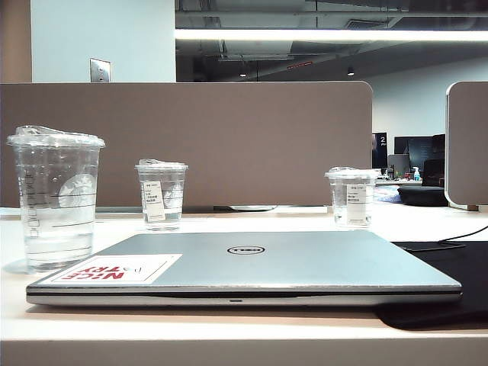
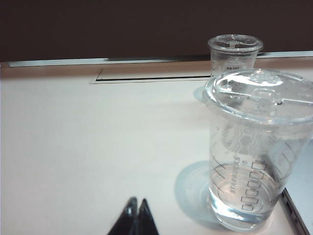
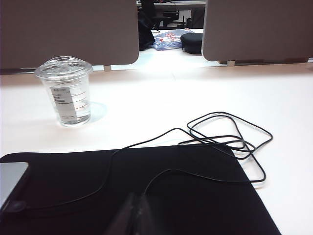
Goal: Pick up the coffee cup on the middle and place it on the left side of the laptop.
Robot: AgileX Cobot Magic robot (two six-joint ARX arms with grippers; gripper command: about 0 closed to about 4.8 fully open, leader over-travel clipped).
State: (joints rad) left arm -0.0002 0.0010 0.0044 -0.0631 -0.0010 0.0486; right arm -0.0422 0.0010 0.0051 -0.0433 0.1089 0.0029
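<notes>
The coffee cup (image 1: 57, 202), tall and clear with a faint round logo and a crinkled lid, stands on the table just left of the laptop (image 1: 252, 267), a closed silver-grey one with a "NICE TRY" sticker. In the left wrist view the coffee cup (image 2: 257, 152) is close by, upright, beside the laptop's edge (image 2: 301, 210). My left gripper (image 2: 137, 200) is shut and empty, hanging over bare table apart from the cup. My right gripper (image 3: 137, 196) is shut with nothing in it, above a black mat (image 3: 146, 191). Neither gripper shows in the exterior view.
A short labelled cup (image 1: 162, 194) stands behind the laptop at its back left corner, another (image 1: 352, 197) at the back right. A thin black cable (image 3: 220, 142) loops over the mat and table. A brown partition (image 1: 191, 145) closes the table's far edge.
</notes>
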